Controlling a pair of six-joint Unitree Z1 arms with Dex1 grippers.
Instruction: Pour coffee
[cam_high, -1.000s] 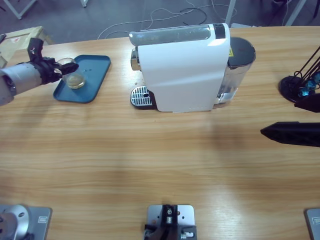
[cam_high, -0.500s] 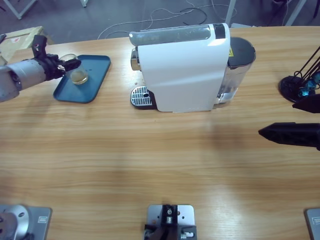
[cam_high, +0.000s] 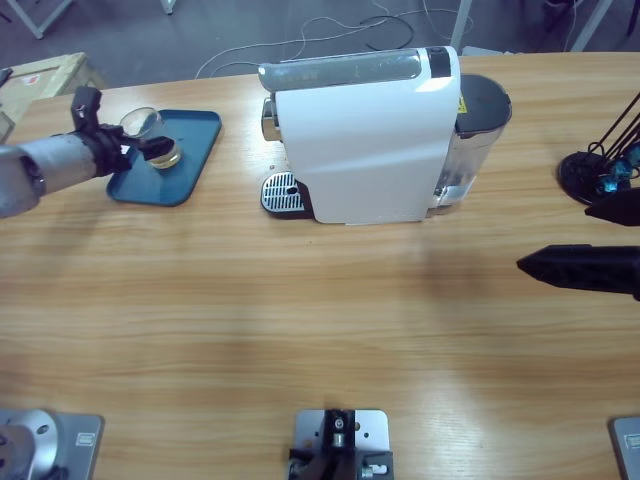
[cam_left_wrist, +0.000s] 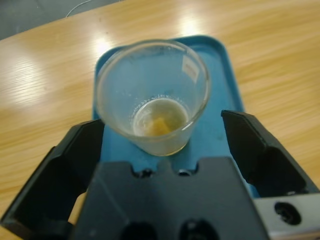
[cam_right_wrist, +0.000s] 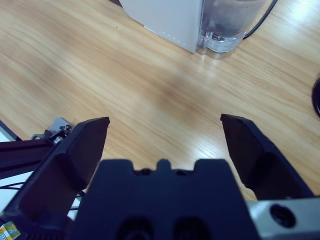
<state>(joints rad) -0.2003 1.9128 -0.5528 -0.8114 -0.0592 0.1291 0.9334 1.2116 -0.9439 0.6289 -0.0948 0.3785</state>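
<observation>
Letting go is what has just happened: a second ago the left gripper clasped the glass; now its jaws stand spread either side, untouched. The glass rests on the blue tray, left of the coffee machine, coffee thin at its bottom, delivery apparently finished. The right gripper gapes empty over the surface. One glass, one tray, one machine, two grippers.
</observation>
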